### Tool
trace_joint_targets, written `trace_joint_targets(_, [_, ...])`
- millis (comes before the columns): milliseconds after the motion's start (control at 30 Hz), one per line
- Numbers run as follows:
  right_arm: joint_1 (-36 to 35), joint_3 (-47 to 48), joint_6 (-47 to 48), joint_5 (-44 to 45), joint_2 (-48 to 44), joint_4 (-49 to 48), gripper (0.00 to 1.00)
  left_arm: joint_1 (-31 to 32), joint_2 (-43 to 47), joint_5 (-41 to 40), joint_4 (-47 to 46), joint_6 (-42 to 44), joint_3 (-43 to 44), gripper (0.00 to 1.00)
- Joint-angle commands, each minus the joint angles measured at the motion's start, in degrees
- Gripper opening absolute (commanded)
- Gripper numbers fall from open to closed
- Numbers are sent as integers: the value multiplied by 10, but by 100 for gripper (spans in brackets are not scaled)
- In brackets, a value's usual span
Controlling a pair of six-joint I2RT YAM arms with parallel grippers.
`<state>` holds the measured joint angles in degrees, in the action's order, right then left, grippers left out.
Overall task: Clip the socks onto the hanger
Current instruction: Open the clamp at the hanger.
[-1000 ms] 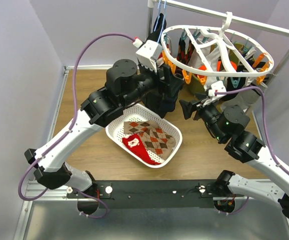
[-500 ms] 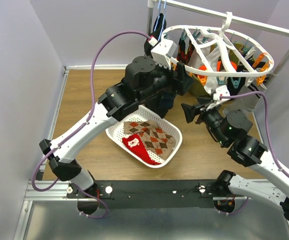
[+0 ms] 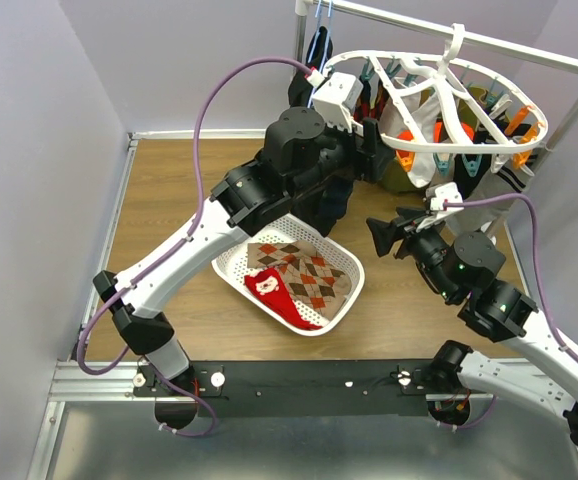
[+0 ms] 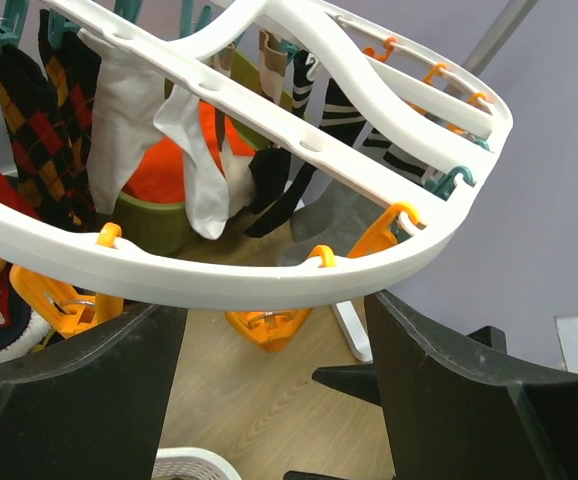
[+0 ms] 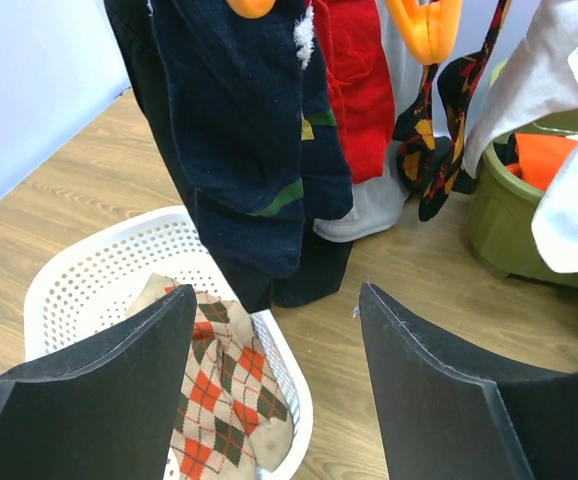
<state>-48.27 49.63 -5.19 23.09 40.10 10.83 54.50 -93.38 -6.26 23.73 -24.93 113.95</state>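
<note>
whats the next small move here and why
Probably close the left gripper on the hanger's rim. Its jaws are open and empty, the rim is right at them, and the right gripper is open, holding nothing to clip.

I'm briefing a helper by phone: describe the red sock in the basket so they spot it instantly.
Look at the white perforated laundry basket on the wooden table. Inside, toward its near edge, lies the red sock: solid red with a white patch, unlike the diamond-patterned argyle sock beside it.
</note>
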Motion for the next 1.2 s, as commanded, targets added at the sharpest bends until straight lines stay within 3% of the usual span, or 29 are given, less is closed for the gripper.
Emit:
trace_joint_targets(0, [1,-10,-11,13,-9,16,74,5,-14,-31,6,-2,25,79])
trace_joint_targets(467, [1,-13,-19,6,-15,26,75,4,-36,-51,19,-4,44,62])
trace_joint_targets(767, [0,-14,-26,-5,-13,33,75,4,-33,-74,5,7,34,60])
trace_joint_targets(1167, [1,-22,-38,-44,10,30,75,4,-30,-77,-8,36,29,40])
